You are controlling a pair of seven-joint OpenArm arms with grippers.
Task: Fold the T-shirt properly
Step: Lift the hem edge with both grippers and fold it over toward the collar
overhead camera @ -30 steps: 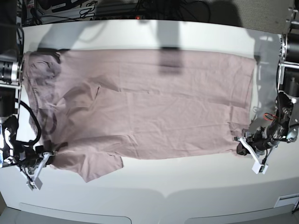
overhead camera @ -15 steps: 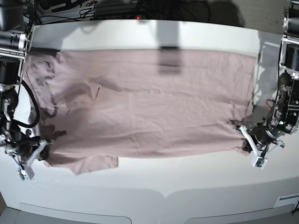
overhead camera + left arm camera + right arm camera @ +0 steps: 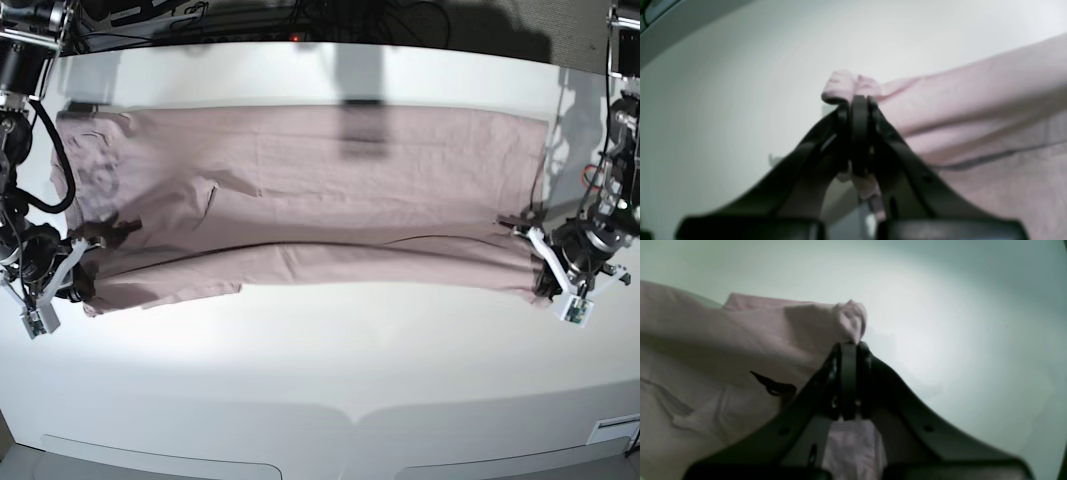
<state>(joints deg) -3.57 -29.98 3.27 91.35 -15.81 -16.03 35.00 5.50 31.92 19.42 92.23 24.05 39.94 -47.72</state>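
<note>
The dusty pink T-shirt [image 3: 320, 190] lies spread across the white table, its near edge lifted and rolling toward the far side. My left gripper [image 3: 548, 268] is shut on the T-shirt's near hem corner at the base view's right; in the left wrist view [image 3: 858, 103] a pinch of cloth [image 3: 848, 85] sticks out past the closed tips. My right gripper [image 3: 72, 270] is shut on the near sleeve-side corner at the base view's left; the right wrist view [image 3: 849, 346] shows the cloth [image 3: 851, 318] bunched above the closed tips.
The white table [image 3: 330, 370] stretches toward the front edge. Cables and dark equipment [image 3: 150, 12] lie along the back edge. The arm bases stand at the far left [image 3: 20, 60] and far right [image 3: 625, 60].
Both grippers have risen and moved away from the front edge, carrying the T-shirt's near edge with them. The sleeve flap that hung at the lower left has been drawn up.
</note>
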